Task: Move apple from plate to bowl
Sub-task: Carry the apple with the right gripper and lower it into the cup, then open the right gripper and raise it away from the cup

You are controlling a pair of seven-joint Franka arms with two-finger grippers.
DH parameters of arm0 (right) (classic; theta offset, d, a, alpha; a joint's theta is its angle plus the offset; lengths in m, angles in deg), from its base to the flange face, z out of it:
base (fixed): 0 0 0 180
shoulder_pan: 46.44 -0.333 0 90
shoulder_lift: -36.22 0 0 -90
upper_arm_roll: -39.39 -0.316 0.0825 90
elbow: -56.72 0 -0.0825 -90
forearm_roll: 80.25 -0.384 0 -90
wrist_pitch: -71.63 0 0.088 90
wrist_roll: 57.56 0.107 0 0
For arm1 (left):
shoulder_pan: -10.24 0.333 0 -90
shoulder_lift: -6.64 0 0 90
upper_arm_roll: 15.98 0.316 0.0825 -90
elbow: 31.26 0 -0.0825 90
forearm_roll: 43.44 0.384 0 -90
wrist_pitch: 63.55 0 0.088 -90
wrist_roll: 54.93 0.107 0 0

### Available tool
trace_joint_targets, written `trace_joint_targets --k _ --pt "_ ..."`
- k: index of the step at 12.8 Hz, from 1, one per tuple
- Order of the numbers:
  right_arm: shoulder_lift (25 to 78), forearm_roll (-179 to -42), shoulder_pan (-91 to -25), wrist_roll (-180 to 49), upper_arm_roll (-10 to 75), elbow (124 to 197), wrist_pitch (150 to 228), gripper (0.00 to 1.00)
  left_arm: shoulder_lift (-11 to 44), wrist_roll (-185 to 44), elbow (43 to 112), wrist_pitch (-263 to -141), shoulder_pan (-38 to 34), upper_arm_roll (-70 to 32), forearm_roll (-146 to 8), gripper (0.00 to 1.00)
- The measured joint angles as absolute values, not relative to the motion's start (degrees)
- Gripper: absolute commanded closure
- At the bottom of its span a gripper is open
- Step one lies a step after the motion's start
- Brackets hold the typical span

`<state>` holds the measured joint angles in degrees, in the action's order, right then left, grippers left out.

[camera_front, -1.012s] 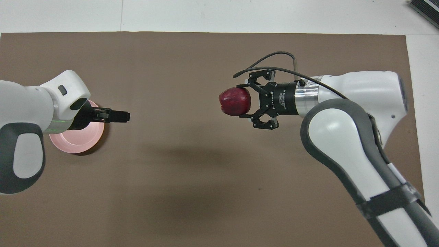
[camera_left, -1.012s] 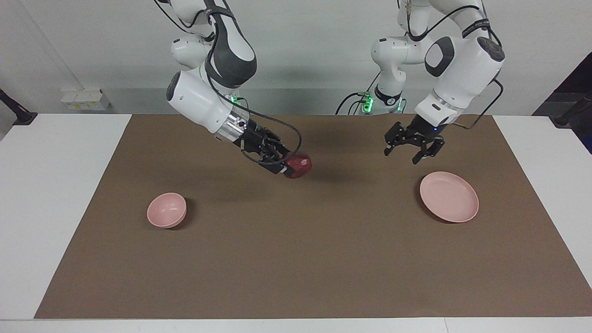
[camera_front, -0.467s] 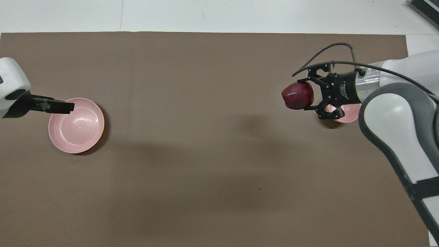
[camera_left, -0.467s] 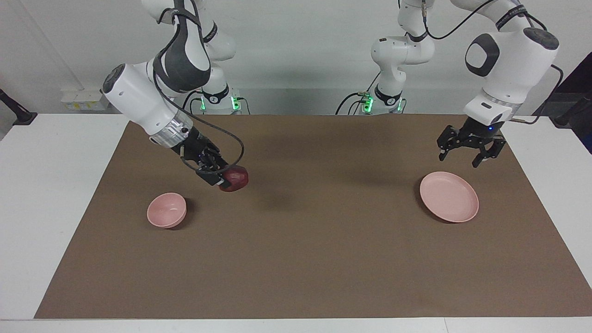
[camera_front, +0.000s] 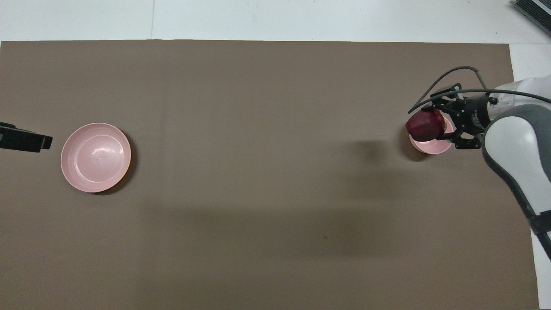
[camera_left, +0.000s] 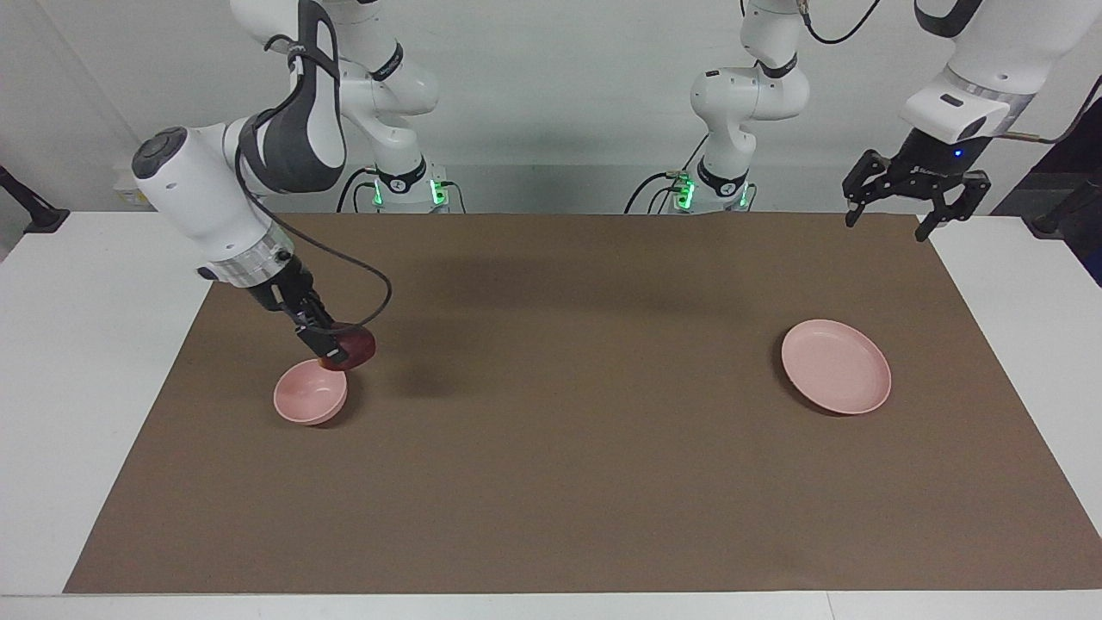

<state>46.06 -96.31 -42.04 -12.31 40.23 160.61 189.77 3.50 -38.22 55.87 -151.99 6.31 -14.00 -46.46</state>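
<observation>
Right now the apple (camera_left: 353, 348) is up in the air, clamped in the right hand (camera_left: 330, 350), w/ the hand's fingers clenched on it. It hangs just over the rim of the bowl (camera_left: 310, 403), on the rim's edge toward the mat's middle, not yet inside; from overhead the apple (camera_front: 425, 125) overlaps the bowl (camera_front: 430, 146) only partly. Bowl sits on the brown mat (camera_left: 568, 465) at the right arm's end of the surface (camera_left: 77, 344). Plate (camera_left: 836, 366) lies bare on the mat, well apart, toward the left arm's end. Left hand (camera_left: 889, 211) is raised high over the mat's corner nearest the left arm, fingers spread, grasping nothing; left arm is still moving away from the plate
</observation>
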Motion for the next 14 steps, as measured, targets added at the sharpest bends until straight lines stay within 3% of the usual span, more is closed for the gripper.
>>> trace_joint_targets --k 9,10,11,14 --pt "52.75 -93.38 -38.1 -16.81 40.24 161.74 194.31 1.0 7.11 -38.38 48.47 -144.01 5.48 -12.93 -45.29 0.0" --pt "53.35 -93.38 -38.07 -17.03 40.24 162.34 194.99 0.84 7.11 -38.44 48.42 -143.99 5.42 -12.87 -45.28 0.0" --pt "53.95 -93.38 -38.08 -17.17 40.22 162.72 195.95 0.01 7.12 -38.49 48.41 -143.98 5.42 -12.79 -45.28 0.0" --pt "54.49 -93.36 -38.22 -17.34 40.12 162.44 196.05 0.0 7.12 -38.63 48.31 -143.98 5.42 -12.47 -45.27 0.0"
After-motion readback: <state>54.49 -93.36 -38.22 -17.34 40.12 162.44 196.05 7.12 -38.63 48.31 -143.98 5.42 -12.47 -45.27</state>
